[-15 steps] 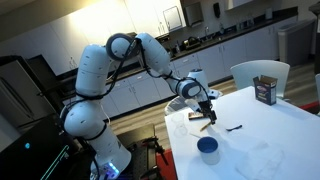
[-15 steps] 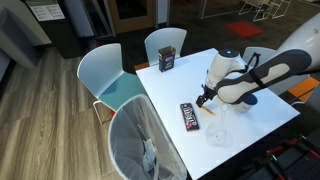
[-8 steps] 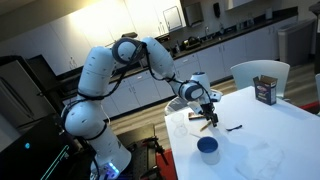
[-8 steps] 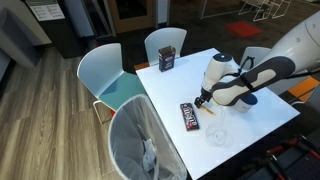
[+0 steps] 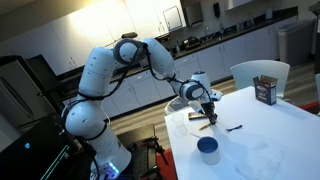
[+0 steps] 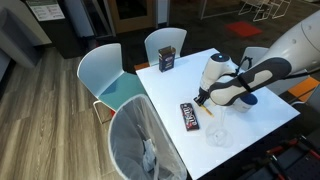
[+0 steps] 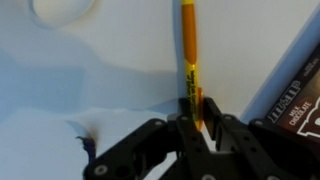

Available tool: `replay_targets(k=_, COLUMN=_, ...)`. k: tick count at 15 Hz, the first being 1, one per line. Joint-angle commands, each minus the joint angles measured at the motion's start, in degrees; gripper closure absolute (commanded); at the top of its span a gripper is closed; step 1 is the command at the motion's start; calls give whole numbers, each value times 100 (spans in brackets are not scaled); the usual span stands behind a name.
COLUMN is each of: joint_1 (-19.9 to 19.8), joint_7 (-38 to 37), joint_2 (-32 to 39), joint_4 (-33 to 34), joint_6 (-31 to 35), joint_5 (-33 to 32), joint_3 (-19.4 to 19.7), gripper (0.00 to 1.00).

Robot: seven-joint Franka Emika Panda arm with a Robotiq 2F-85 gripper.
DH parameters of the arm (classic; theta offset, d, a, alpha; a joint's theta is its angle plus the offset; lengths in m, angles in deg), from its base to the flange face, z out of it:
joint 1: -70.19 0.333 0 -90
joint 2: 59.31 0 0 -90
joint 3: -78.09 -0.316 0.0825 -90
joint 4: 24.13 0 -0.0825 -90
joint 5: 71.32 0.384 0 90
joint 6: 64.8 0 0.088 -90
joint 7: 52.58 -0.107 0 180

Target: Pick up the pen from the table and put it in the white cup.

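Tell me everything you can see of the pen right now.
In the wrist view the pen is a thin, straight yellow-orange stick, plastic by the look, with a darker band near the end between the fingers. The gripper is closing on that end from both sides; the rest points straight away over the white table. Whether it touches the table is unclear.

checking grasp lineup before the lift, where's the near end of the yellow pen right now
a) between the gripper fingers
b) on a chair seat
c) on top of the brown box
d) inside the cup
a: in the wrist view the yellow pen runs straight down into the gap between the fingers of the gripper, while the cup sits apart at the picture's corner.
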Motion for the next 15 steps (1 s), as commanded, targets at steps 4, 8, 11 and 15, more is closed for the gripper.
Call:
replay_targets(k=4, joint_1=457, joint_7=-1107, joint_2=-763, joint_4=-642, joint_6=-109, joint_5=49, joint_3=566, gripper=96)
replay_targets(k=8, joint_1=966, joint_7=-2324, joint_2=-1833, joint_4=-1717, joint_6=-207, joint_5=-206, joint_3=1413, gripper=96)
replay_targets(k=11, joint_1=1341, joint_7=-3492, joint_2=-2636, joint_4=-2510, joint_6=-179, joint_5=-926, joint_3=2157, gripper=96)
replay_targets(k=15, joint_1=2306, joint_7=-5283, joint_2=-3615, joint_4=-3304, joint_6=-79, joint_5=-2467, joint_3=3773, gripper=96)
